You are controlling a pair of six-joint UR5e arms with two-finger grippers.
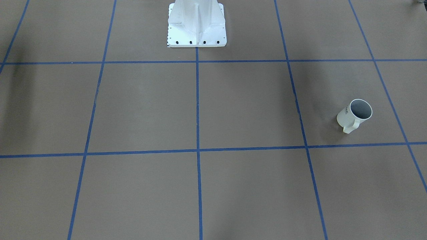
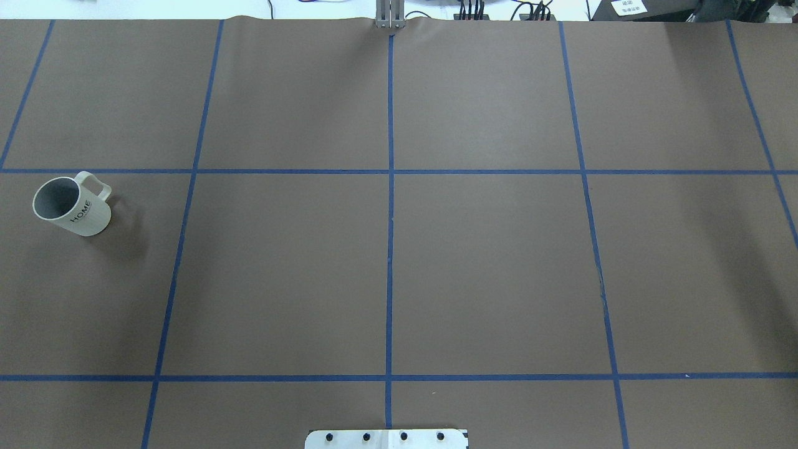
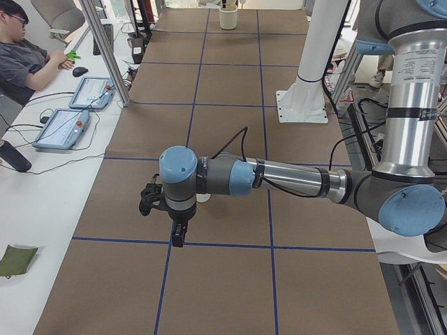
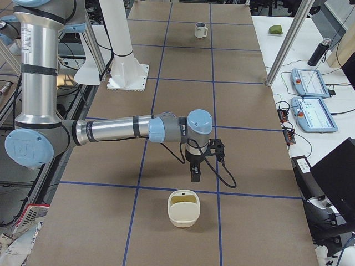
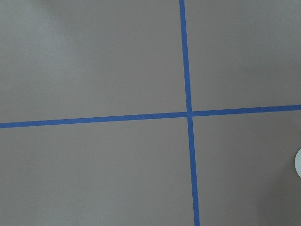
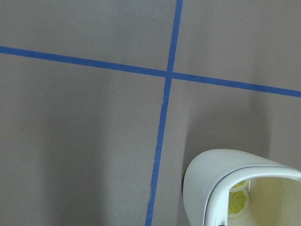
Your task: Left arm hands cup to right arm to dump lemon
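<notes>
Off the brown table (image 2: 486,262), your side bench carries two teach pendants (image 4: 317,113), a dark bottle (image 4: 320,52) and a green cloth (image 4: 275,30), and a person (image 3: 21,66) sits at it. On the table itself you have the blue tape grid (image 2: 389,249), the robot's white pedestal (image 1: 196,26) and, at the robot's right end, a cream-coloured container (image 4: 183,213) with the lemon (image 6: 237,201) showing yellow inside it.

The right gripper (image 4: 195,176) hangs fingers-down near that container, on the side toward the table's middle. The left gripper (image 3: 179,237) hangs fingers-down over a tape line. Both show only in the side views, so you cannot tell how far either pair of jaws is parted, but they hold nothing.

The cup (image 2: 72,206) stands upright toward the robot's left end, mouth up, grey inside, its handle turned to your side of the table. It is well apart from the right gripper, with the tape grid between them. Its gap to the left gripper cannot be fixed: that wrist camera catches only a white curved edge at its right border
</notes>
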